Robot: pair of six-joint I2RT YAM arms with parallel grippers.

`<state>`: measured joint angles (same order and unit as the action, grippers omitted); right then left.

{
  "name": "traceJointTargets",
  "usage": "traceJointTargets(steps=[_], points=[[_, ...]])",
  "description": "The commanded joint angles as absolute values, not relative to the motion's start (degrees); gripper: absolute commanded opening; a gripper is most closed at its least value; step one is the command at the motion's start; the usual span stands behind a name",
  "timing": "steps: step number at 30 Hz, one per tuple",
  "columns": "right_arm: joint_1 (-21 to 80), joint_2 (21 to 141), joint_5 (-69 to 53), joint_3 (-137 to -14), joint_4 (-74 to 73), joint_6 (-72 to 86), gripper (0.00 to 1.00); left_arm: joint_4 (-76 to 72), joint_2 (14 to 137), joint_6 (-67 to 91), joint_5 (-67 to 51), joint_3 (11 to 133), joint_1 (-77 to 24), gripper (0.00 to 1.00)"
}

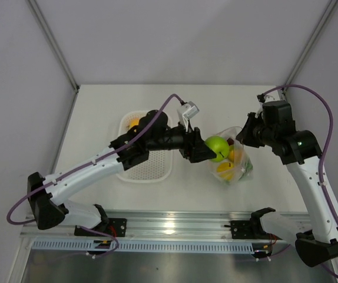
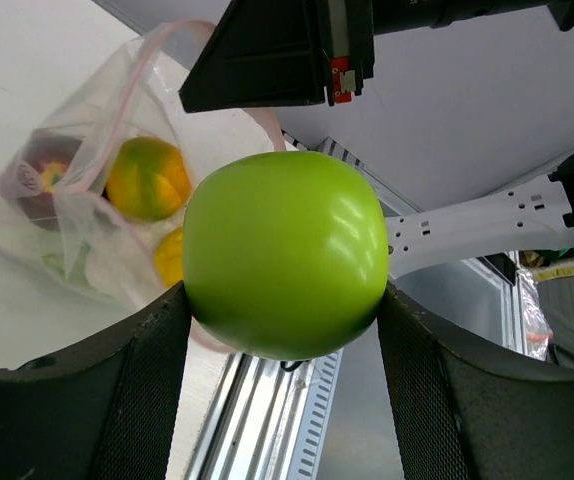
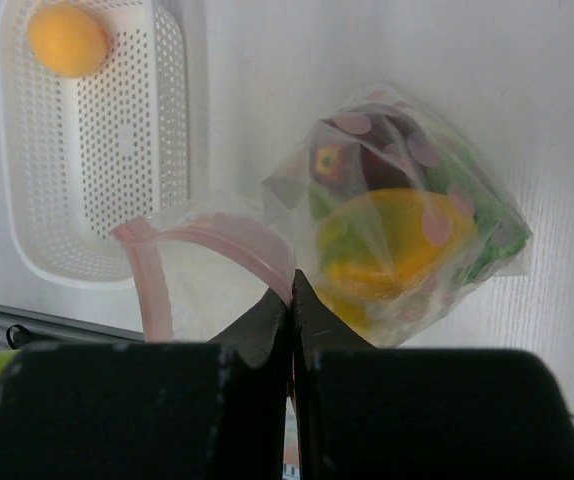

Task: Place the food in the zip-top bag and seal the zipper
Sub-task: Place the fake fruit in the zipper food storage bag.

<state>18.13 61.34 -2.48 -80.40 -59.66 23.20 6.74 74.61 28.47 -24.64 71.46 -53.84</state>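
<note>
White table (image 1: pixel 98 115), grey walls (image 1: pixel 157 35), alu rail (image 1: pixel 175 225) front.

You find no text, brand, number or sign that reads in any of the three views. The small red tag (image 2: pixel 342 78) at the top of your left wrist view is too small to make out.

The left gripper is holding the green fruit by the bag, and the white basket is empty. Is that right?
Not quite. The basket is not empty: an orange fruit lies at one end of it, as the right wrist view shows. The rest is right: the left gripper holds the green fruit by the bag.
</note>
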Motion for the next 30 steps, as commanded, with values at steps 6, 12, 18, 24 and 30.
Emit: traceJointTargets(steps=[6,12,18,24,30], points=[[18.98,60.20,-4.04,-83.85,-60.03,24.96,0.00,16.68,84.46,28.84,-10.66,84.81,-60.63,0.01],[19.16,59.94,-4.04,-84.72,-60.38,25.22,0.00,27.68,91.14,29.26,2.08,93.34,-62.23,0.01],[19.25,59.94,-3.34,-85.96,-60.82,25.22,0.00,30.23,94.21,29.79,3.95,93.60,-62.66,0.01],[19.34,60.03,-2.99,-86.83,-61.35,25.05,0.00,31.20,96.85,29.88,5.97,94.83,-63.02,0.01],[19.34,59.59,-2.11,-86.75,-61.79,24.70,0.00,31.12,96.69,29.01,5.80,95.10,-63.19,0.44]])
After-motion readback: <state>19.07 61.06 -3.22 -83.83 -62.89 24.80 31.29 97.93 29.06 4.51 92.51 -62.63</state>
